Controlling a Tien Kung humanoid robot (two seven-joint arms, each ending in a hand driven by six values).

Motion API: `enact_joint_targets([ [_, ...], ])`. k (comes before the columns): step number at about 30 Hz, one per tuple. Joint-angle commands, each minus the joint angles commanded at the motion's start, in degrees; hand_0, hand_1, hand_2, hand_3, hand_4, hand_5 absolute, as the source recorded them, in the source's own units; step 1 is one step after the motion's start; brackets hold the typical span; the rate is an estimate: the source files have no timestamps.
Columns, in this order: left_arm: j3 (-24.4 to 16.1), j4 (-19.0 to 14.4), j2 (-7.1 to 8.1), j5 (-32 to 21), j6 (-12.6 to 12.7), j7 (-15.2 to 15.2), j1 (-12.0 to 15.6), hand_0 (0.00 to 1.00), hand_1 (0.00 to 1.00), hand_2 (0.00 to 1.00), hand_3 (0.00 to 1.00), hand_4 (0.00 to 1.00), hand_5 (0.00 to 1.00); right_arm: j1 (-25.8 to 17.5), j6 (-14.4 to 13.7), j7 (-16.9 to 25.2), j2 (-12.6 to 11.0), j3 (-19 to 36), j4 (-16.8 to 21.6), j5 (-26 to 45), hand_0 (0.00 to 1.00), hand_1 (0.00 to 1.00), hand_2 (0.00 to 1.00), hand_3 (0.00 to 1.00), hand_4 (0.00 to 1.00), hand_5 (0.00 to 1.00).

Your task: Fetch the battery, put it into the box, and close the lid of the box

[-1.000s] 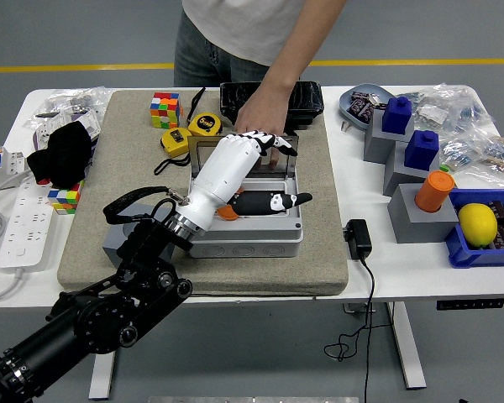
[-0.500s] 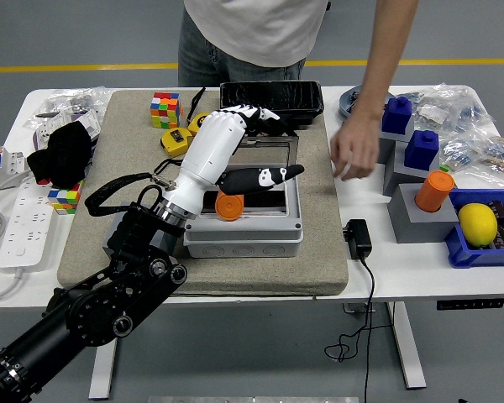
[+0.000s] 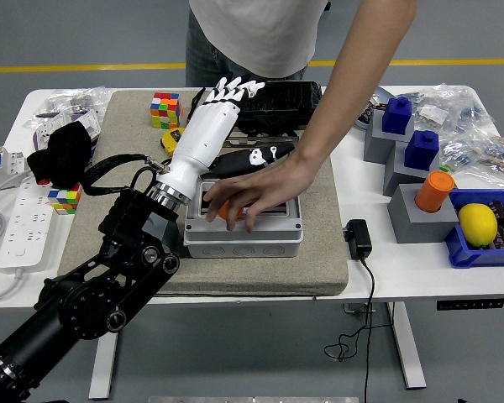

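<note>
Your white table (image 3: 403, 269) carries a beige mat (image 3: 319, 252) across its middle, and on that mat, toward the near side, sits the grey box (image 3: 260, 239). Its lid stands open at the box's far edge, beyond the person's hand.

Your left arm (image 3: 92, 302) comes in from the lower left corner, black and jointed, rising to a white forearm that slants up and away over the box's left end. The left hand (image 3: 227, 94) is raised above the mat's far part, in front of the black tray (image 3: 290, 105). Its four white fingers (image 3: 235, 85) are spread and point away from you, and the dark thumb (image 3: 256, 156) sticks out to the right over the box's far edge. It holds nothing.

The person stands at the far side, one arm reaching down past the tray's right end. The person's hand (image 3: 260, 197) reaches into the box's opening, bent fingers pointing left. Just under those fingers you can see a small orange piece, the battery (image 3: 228, 211), at the box's opening; whether it lies fully inside is hidden.

To the right you have grey blocks with blue caps (image 3: 407, 138), an orange-topped one (image 3: 437, 189), and a yellow lemon (image 3: 477, 224) in a blue bin. On the left lie a power strip (image 3: 21, 227), a black cloth (image 3: 63, 151) and colour cubes (image 3: 165, 109).
</note>
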Motion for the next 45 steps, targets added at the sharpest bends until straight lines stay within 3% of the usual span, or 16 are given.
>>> enact_joint_targets([
  [4, -0.1, -0.3, 0.23, 2.4, -3.0, 5.3, 0.0, 0.998, 0.998, 0.998, 0.998, 0.998, 0.998, 0.1, 0.0, 0.1, 0.0, -0.1, 0.0, 0.1, 0.829, 0.726, 0.667, 0.647, 0.998, 0.844],
  [8, -0.1, -1.6, 0.22, 5.4, -4.1, 10.3, 0.0, 0.998, 0.998, 0.998, 0.998, 0.998, 0.998, 0.1, 0.0, 0.0, 0.0, 0.1, 0.0, -0.1, 0.829, 0.726, 0.667, 0.647, 0.998, 0.844],
  [9, -0.1, -1.8, 0.25, 5.8, -4.2, 11.1, 0.1, 0.998, 0.998, 0.998, 0.938, 0.998, 0.998, 0.0, 0.0, 0.0, 0.0, 0.0, 0.0, -0.1, 0.83, 0.727, 0.667, 0.647, 0.998, 0.844],
  [14, 0.1, -2.5, 0.44, 8.5, -5.7, 15.0, 0.2, 0.998, 0.998, 0.998, 0.938, 0.998, 0.998, 0.0, 0.0, 0.0, -0.1, -0.1, 0.0, 0.0, 0.83, 0.727, 0.667, 0.647, 0.998, 0.844],
  [15, 0.2, -2.5, 0.45, 8.9, -5.9, 15.7, 0.2, 0.998, 0.998, 0.977, 0.751, 0.998, 0.998, 0.0, 0.0, 0.1, -0.1, -0.2, 0.0, 0.0, 0.829, 0.727, 0.667, 0.645, 0.998, 0.844],
  [20, 0.1, -2.5, 0.5, 12.3, -8.3, 20.6, 0.3, 0.998, 0.998, 0.977, 0.751, 0.998, 0.998, 0.0, 0.1, 0.0, -0.1, -0.1, 0.0, -0.1, 0.829, 0.727, 0.667, 0.645, 0.998, 0.844],
  [21, 0.2, -2.8, 0.58, 13.2, -8.7, 21.7, 0.3, 0.998, 0.998, 0.93, 0.689, 0.998, 0.998, 0.0, 0.0, 0.0, -0.1, -0.2, 0.0, 0.0, 0.829, 0.726, 0.667, 0.647, 0.998, 0.844],
  [22, 0.2, -3.0, 0.64, 13.6, -8.9, 22.4, 0.3, 0.998, 0.998, 0.93, 0.689, 0.998, 0.998, 0.0, 0.0, 0.0, -0.1, -0.2, 0.0, -0.1, 0.829, 0.726, 0.667, 0.647, 0.998, 0.844],
  [26, 0.5, -4.3, 0.9, 13.6, -9.5, 24.9, 0.4, 0.998, 0.998, 0.93, 0.689, 0.998, 0.998, 0.0, 0.0, 0.0, -0.1, -0.1, 0.0, -0.1, 0.829, 0.726, 0.667, 0.647, 0.998, 0.844],
  [27, 0.5, -4.6, 0.93, 13.6, -9.5, 25.1, 0.5, 0.998, 0.998, 0.863, 0.6, 0.998, 0.998, 0.0, 0.0, 0.0, -0.1, -0.1, 0.0, -0.1, 0.829, 0.727, 0.667, 0.647, 0.998, 0.843],
  [32, 0.8, -5.6, 1.05, 13.6, -9.1, 25.3, 0.4, 0.998, 0.998, 0.863, 0.6, 0.998, 0.998, -0.1, 0.0, 0.0, -0.1, -0.2, 0.0, 0.0, 0.829, 0.727, 0.667, 0.647, 0.998, 0.843],
  [33, 0.8, -5.7, 1.08, 13.6, -9.2, 25.4, 0.4, 0.998, 0.998, 0.838, 0.524, 0.998, 0.998, -0.1, 0.0, 0.0, -0.1, -0.2, 0.0, 0.0, 0.828, 0.727, 0.667, 0.646, 0.998, 0.843],
  [38, 1.4, -5.9, 1.27, 13.6, -9.3, 25.8, 0.6, 0.998, 0.998, 0.838, 0.524, 0.998, 0.998, -0.1, 0.0, 0.0, -0.1, -0.1, 0.0, 0.0, 0.828, 0.727, 0.667, 0.646, 0.998, 0.843],
  [39, 1.5, -5.9, 1.28, 13.6, -9.2, 25.9, 0.6, 0.922, 0.663, 0.696, 0.461, 0.998, 0.998, -0.1, 0.0, 0.0, -0.1, -0.1, 0.0, 0.0, 0.828, 0.727, 0.667, 0.646, 0.998, 0.843],
  [44, 1.7, -6.0, 1.29, 13.6, -9.1, 26.1, 0.5, 0.922, 0.663, 0.696, 0.461, 0.998, 0.998, 0.0, 0.0, 0.0, -0.2, -0.1, 0.0, 0.1, 0.828, 0.727, 0.667, 0.646, 0.998, 0.843],
  [45, 1.8, -6.0, 1.33, 13.6, -9.0, 26.1, 0.5, 0.695, 0.391, 0.394, 0.307, 0.998, 0.998, 0.1, 0.0, 0.0, -0.2, -0.1, 0.0, 0.1, 0.829, 0.727, 0.667, 0.646, 0.998, 0.843],
])
